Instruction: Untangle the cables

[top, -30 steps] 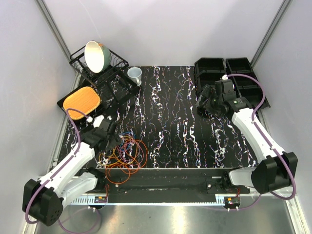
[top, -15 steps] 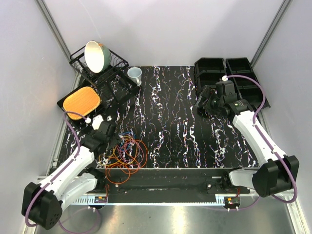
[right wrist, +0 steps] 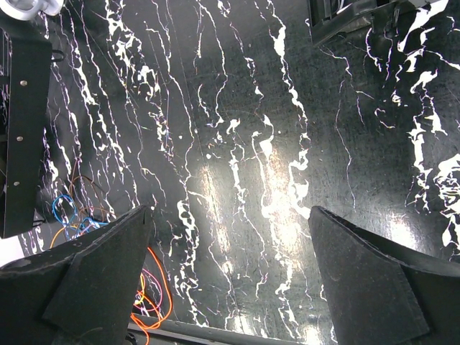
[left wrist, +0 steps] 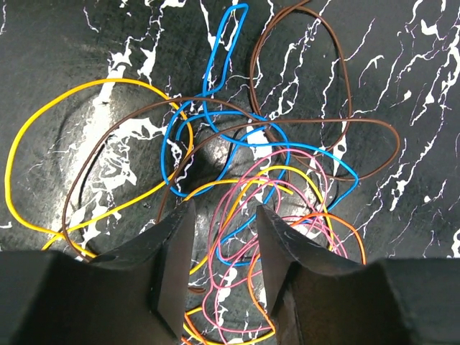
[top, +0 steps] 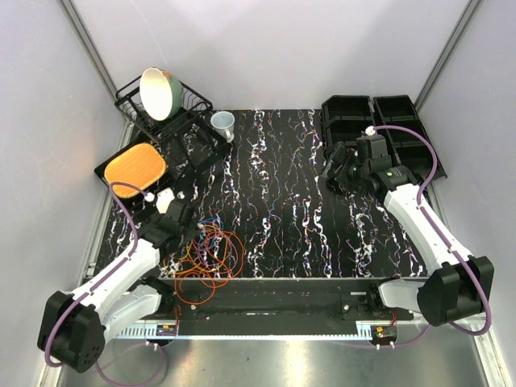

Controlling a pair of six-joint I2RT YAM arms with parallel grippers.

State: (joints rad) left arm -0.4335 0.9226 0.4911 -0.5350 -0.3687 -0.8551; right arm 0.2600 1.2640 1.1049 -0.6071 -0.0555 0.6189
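Observation:
The cables [top: 211, 254] lie in a tangled heap on the black marbled table, near the front left. In the left wrist view they are loose loops: yellow [left wrist: 43, 136], blue [left wrist: 215, 65], brown [left wrist: 338, 72], pink [left wrist: 237, 208] and orange [left wrist: 345, 223]. My left gripper [top: 182, 222] hovers at the heap's left edge. In its own view the left gripper [left wrist: 225, 208] is open, with pink, yellow and blue loops lying below the gap and nothing gripped. My right gripper [top: 334, 172] is far off at the back right; in its own view it [right wrist: 230, 210] is wide open and empty above bare table.
A dish rack with a bowl [top: 157, 93] stands at the back left, with an orange mat [top: 135, 165] in front of it. A white cup [top: 223, 122] is beside the rack. Black bins [top: 379, 121] stand at the back right. A rail [top: 266, 289] runs along the front edge.
The left wrist has shifted slightly back and in over the heap's left edge. The right gripper has stayed practically still. The cables lie as before.

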